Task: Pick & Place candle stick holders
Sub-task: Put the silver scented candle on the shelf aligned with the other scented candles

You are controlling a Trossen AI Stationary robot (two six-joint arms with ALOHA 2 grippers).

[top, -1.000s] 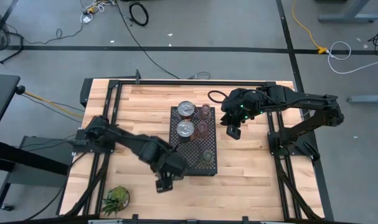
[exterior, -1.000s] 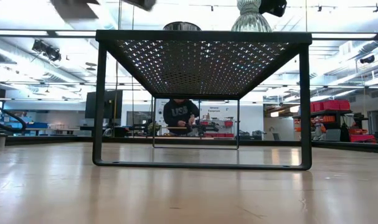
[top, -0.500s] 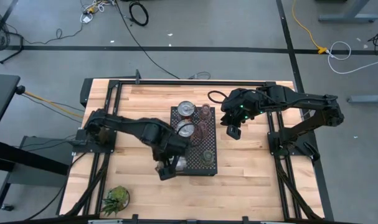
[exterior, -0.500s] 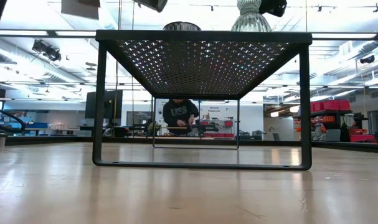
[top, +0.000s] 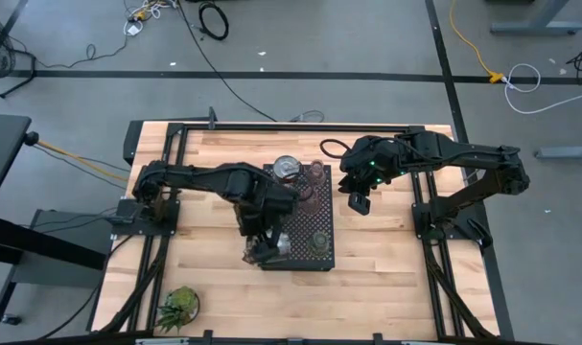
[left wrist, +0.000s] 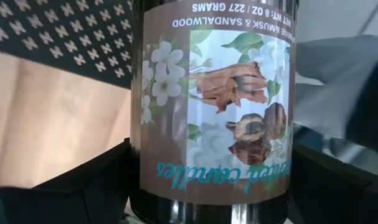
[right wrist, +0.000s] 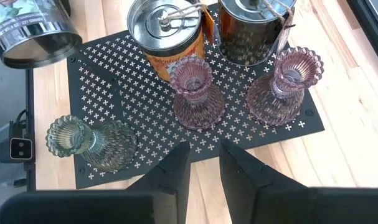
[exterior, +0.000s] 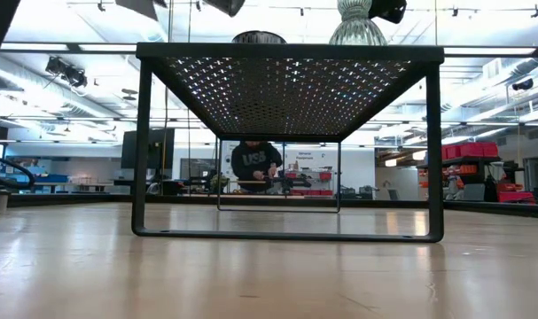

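On the wooden table, left gripper grips a labelled candle tin; right gripper hovers parted.

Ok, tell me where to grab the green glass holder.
Grip the green glass holder at its narrow waist just under the ribbed cup, coming down from above. It stands upright near the edge of the tray, and its base flares too wide to pinch.

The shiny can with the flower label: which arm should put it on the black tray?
Left. The left gripper is clamped on the can over the tray; the right gripper hangs empty beside the tray.
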